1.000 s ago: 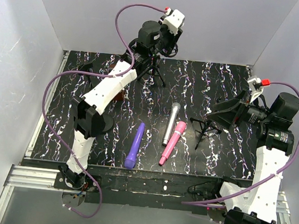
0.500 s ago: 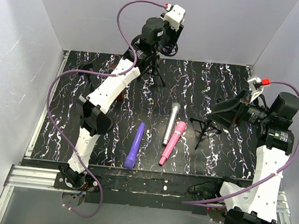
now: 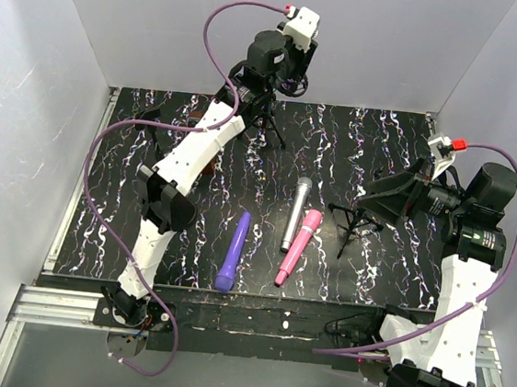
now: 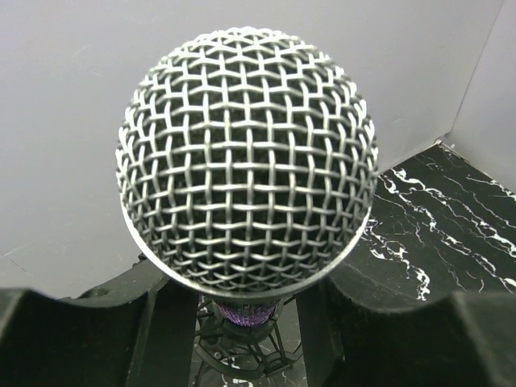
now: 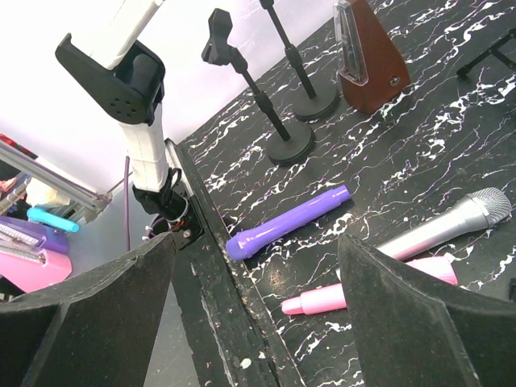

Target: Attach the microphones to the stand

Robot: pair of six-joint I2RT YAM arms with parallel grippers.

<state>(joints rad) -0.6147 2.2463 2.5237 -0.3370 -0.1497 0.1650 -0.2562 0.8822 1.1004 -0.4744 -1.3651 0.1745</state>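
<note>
near edge: violet microphone (image 3: 233,251), pink microphone (image 3: 297,247), silver-grey microphone (image 3: 294,214) lie unmoved on table (image 3: 371,270) | right edge: right jaws apart, idle by small tripod stand (image 3: 355,224) | far edge: left arm (image 3: 194,150) has reached farther, left jaws clamped on mesh-headed purple microphone (image 4: 246,157) above far tripod stand (image 3: 270,125); seating looks next

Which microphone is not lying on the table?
The purple mesh-headed microphone, gripped by the left pincer; the violet, silver and pink ones lie flat.

Violet mic (image 3: 232,251), silver mic (image 3: 293,214), pink mic (image 3: 297,246) flat, mesh-headed mic (image 4: 246,161) over stand (image 4: 239,355)
</note>
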